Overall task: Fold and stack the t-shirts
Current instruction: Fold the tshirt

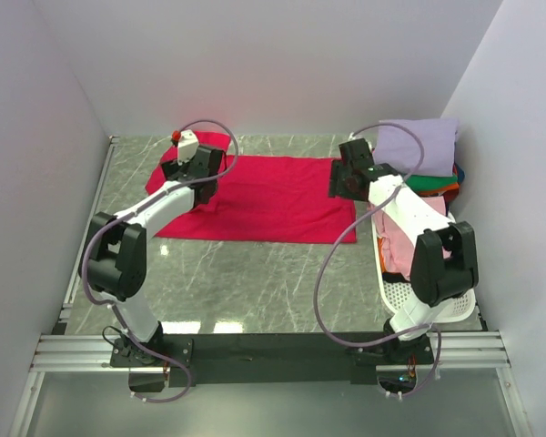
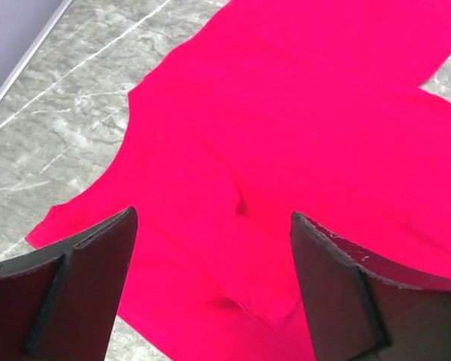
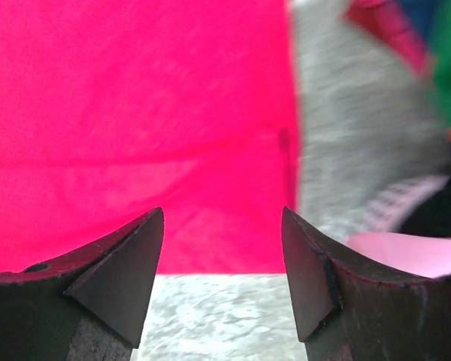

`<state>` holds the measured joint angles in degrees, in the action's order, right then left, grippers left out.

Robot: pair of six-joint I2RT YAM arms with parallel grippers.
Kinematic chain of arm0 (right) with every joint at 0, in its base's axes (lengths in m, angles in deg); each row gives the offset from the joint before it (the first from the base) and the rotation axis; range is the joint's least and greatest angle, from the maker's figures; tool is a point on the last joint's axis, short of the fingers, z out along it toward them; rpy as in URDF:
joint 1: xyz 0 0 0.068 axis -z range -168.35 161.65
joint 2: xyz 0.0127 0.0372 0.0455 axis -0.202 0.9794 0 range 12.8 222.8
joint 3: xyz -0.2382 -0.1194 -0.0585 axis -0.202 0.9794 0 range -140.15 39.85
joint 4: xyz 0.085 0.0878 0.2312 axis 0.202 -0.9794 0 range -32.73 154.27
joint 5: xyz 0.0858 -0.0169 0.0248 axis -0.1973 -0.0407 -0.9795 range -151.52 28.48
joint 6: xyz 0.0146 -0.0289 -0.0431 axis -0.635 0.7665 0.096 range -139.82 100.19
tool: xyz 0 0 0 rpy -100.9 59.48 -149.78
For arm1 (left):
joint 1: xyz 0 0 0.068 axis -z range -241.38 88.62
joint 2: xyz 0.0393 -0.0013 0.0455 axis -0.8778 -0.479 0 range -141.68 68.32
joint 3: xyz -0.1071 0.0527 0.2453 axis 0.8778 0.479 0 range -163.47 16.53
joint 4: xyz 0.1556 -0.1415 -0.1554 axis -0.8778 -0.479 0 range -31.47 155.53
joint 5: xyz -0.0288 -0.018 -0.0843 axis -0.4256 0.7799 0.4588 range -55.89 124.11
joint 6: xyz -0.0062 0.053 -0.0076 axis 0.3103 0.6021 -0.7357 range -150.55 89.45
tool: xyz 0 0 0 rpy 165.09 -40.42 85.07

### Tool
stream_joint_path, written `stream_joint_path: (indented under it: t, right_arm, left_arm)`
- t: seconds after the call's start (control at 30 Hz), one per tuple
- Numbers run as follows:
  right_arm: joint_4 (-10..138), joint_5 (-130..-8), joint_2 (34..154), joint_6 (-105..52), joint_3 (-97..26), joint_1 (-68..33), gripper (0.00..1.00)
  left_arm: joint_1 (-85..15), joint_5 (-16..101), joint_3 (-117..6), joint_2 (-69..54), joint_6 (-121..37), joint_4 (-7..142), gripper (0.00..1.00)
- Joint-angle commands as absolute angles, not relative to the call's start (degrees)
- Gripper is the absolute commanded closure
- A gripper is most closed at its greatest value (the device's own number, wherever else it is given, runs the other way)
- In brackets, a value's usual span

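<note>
In the middle of the top view, a crimson-red t-shirt (image 1: 264, 200) lies spread flat on the grey marbled table (image 1: 255, 282), its lower edge straight and a sleeve reaching toward the upper left. The left gripper (image 1: 193, 171) hangs over the shirt's left part. In the left wrist view, its dark fingers (image 2: 83, 278) stand wide apart with nothing between them, and the red cloth below shows a small pucker near the frame's centre. The right gripper (image 1: 344, 182) hangs at the shirt's right edge. In the right wrist view, its fingers (image 3: 128, 263) are likewise spread and empty, the red cloth filling the upper left and a strip of table to the right of it.

At the upper right of the top view, a lavender shirt (image 1: 417, 146) sits on a pile showing green (image 1: 428, 180), orange (image 1: 448, 188) and blue (image 1: 460, 171) cloth. Below it on the right, a pink shirt (image 1: 402, 241) lies in a white perforated basket (image 1: 428, 308), partly hidden by the right arm.
</note>
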<state>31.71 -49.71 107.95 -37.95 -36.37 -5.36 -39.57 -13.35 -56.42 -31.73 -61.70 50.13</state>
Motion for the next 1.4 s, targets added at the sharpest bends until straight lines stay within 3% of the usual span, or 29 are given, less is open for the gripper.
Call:
stream_joint_path:
  t: [0.0,0.43,0.77,1.23,1.37]
  right_arm:
    - [34.82,-55.28,109.12,-38.01,-33.54,-8.03,0.3]
    - [37.2,-59.24,112.64,-39.15,-32.48,-9.97,0.3]
    - [38.17,-60.03,114.14,-38.36,-32.48,-10.49,0.3]
    - [38.52,-59.32,113.17,-38.18,-30.99,-10.49,0.3]
    - [38.52,-59.5,113.08,-38.36,-30.63,-10.49,0.3]
  left_arm:
    - [-40.98,-11.86,-54.57,-29.41,-62.98,52.52,0.11]
    - [-52.67,-4.3,-47.81,-28.98,-62.89,52.43,0.14]
    - [-54.08,7.92,-47.36,-31.87,-62.63,54.37,0.38]
    - [-56.28,12.58,-47.63,-36.01,-62.54,55.59,0.49]
    - [-56.81,12.84,-47.63,-36.01,-62.63,55.68,0.57]
